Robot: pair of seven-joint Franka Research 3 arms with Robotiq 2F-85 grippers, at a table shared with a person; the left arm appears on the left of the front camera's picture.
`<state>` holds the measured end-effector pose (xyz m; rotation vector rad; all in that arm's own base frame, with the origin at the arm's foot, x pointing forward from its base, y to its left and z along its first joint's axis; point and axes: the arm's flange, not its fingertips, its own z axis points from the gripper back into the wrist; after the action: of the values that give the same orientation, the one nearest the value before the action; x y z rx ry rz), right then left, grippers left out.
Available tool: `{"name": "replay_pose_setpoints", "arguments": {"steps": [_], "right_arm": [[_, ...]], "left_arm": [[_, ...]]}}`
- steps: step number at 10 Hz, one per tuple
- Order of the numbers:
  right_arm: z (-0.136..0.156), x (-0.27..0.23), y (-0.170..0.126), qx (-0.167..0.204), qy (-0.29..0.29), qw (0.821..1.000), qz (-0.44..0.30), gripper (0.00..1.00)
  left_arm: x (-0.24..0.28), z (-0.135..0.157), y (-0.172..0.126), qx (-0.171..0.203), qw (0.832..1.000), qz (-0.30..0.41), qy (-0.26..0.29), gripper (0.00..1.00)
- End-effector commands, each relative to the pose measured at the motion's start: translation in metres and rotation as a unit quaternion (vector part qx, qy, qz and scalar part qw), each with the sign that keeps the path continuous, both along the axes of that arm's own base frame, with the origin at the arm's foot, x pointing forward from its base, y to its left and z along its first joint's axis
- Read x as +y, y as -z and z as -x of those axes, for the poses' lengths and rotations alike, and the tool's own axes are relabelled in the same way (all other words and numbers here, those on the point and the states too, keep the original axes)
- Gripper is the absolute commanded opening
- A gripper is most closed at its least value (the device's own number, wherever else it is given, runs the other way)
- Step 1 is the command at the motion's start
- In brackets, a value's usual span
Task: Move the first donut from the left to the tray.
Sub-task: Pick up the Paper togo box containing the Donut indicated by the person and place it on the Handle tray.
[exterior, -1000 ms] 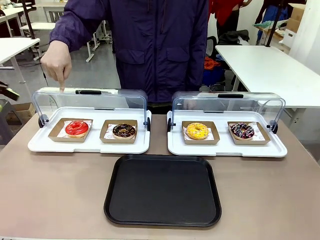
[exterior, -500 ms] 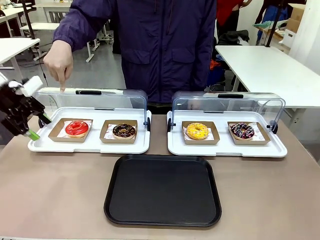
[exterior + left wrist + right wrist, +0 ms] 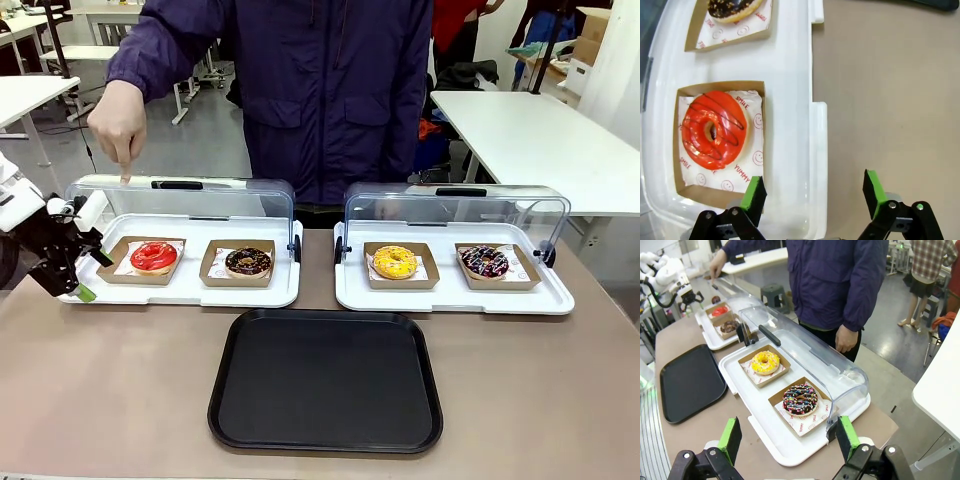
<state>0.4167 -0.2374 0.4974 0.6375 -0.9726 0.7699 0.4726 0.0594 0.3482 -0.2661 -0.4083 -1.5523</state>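
Left tool (image 3: 813,195): released, jaws wide, empty | Red donut (image 3: 732,125): in holder (image 3: 763,125) on white tray (image 3: 790,75), just ahead of the finger over that tray | Handling, judged: light, soft, icing easily marred | Hold: holder's stiff side walls, not the donut | Black tray (image 3: 325,378): well apart from the tool

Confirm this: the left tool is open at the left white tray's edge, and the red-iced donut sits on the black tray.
No. The glossy red-iced ring donut in its brown cardboard holder sits in the left white plastic tray, not on the flat black rectangular tray, as the front view shows. The left tool is open at that edge.
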Motion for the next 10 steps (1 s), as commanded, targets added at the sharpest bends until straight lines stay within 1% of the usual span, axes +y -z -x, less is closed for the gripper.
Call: {"name": "replay_pose_setpoints", "arguments": {"steps": [1, 2, 3, 4, 5, 6, 7, 8, 10], "right_arm": [[0.000, 0.001, -0.003, -0.006, -0.002, 1.000, -0.003, 1.00], [0.000, 0.001, -0.003, -0.006, -0.002, 1.000, -0.003, 1.00], [0.000, 0.001, -0.003, -0.006, -0.002, 1.000, -0.003, 1.00], [0.000, 0.001, -0.003, -0.006, -0.002, 1.000, -0.003, 1.00], [0.000, 0.001, -0.003, -0.006, -0.002, 1.000, -0.003, 1.00], [0.000, 0.001, -0.003, -0.006, -0.002, 1.000, -0.003, 1.00], [0.000, 0.001, -0.003, -0.006, -0.002, 1.000, -0.003, 1.00], [0.000, 0.001, -0.003, -0.006, -0.002, 1.000, -0.003, 1.00], [0.000, 0.001, -0.003, -0.006, -0.002, 1.000, -0.003, 1.00]], "left_arm": [[-0.002, 0.005, -0.011, 0.002, 1.000, 0.009, 0.001, 1.00], [-0.002, 0.005, -0.011, 0.002, 1.000, 0.009, 0.001, 1.00], [0.000, 0.001, -0.003, 0.000, 1.000, 0.002, 0.000, 1.00], [-0.001, -0.009, -0.001, 0.012, 1.000, 0.000, 0.010, 1.00], [-0.002, -0.022, 0.007, 0.012, 1.000, -0.026, 0.011, 1.00], [-0.001, -0.028, 0.011, 0.012, 1.000, -0.024, 0.015, 1.00], [-0.002, -0.034, 0.013, 0.003, 0.999, -0.032, 0.015, 1.00], [-0.002, -0.038, 0.015, -0.015, 0.999, -0.048, 0.012, 1.00], [0.000, -0.048, 0.022, -0.013, 0.998, -0.058, 0.014, 1.00]]}}
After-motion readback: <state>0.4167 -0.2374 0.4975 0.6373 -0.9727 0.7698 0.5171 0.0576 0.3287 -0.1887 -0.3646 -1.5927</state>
